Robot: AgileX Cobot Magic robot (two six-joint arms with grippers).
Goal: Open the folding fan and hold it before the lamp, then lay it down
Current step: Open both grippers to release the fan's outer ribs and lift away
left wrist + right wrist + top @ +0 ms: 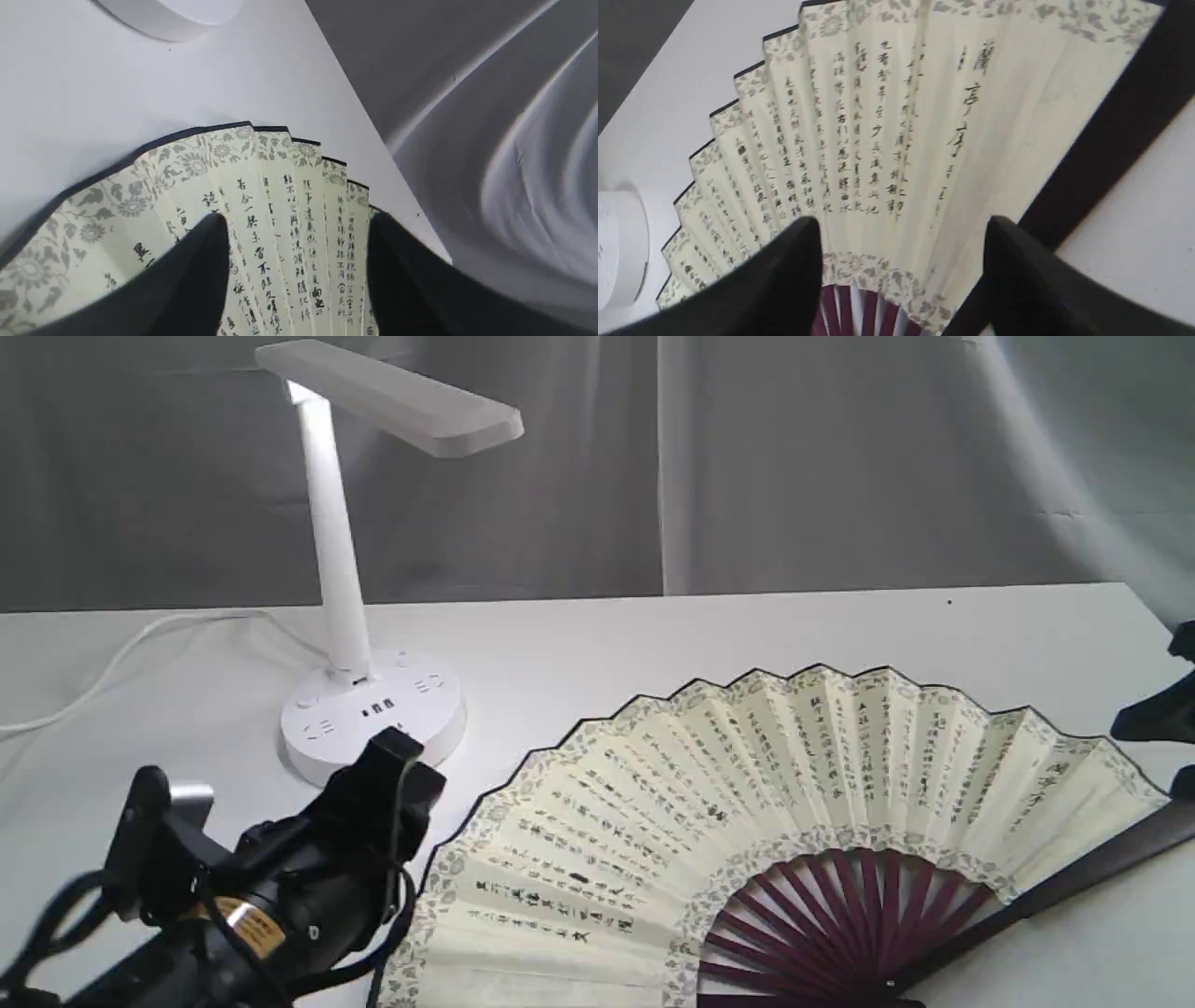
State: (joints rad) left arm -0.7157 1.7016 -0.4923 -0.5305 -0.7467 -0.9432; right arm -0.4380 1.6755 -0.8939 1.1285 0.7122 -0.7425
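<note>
- White tabletop (pixel 747 635) is spanned by a spread cream pleated paper fan (pixel 747 775), near a white plastic desk lamp (pixel 336 551).
- Left gripper (pixel 296 219) and right gripper (pixel 901 224) are held wide and empty; the fan is best lifted evenly by both.

CUT: exterior view's lower edge clips your folding fan (pixel 747 784) | HIDDEN: left arm (pixel 280 896) overlaps its left border

**Clearance Findings: Table Surface**

Obstructions: the lamp (pixel 338 551) stands toward the far-left corner, its head overhanging inward and its cord (pixel 121 658) trailing to the left edge. The open folding fan (pixel 747 784) covers the near edge from centre to right. Free passage: bare table (pixel 794 625) along the far edge, right of the lamp.
</note>
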